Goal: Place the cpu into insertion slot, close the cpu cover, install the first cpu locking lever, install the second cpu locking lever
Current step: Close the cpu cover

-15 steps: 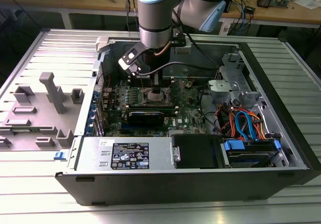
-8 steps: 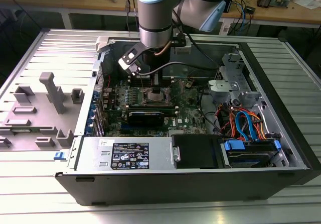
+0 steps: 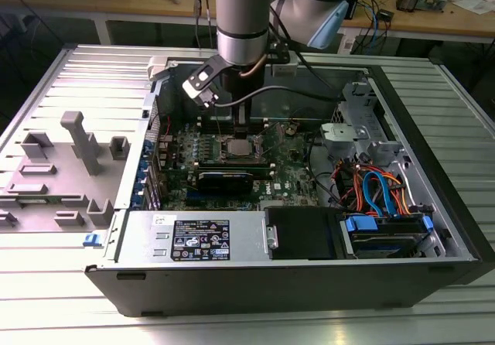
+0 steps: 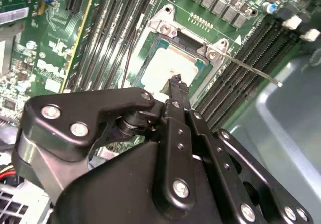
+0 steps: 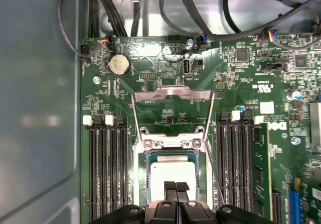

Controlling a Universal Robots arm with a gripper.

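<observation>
Arm (image 3: 241, 20) vertical, gripper (image 5: 176, 185) fingertips together.

The tool (image 5: 176, 186) hides the cpu's (image 5: 161, 175) near edge.

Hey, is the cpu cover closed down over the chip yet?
No, in the first wrist view the cpu cover is swung back open on its hinge, and the silver top of the cpu lies uncovered.

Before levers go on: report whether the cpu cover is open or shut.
Open: the cpu cover is swung back off the bare cpu.
</observation>
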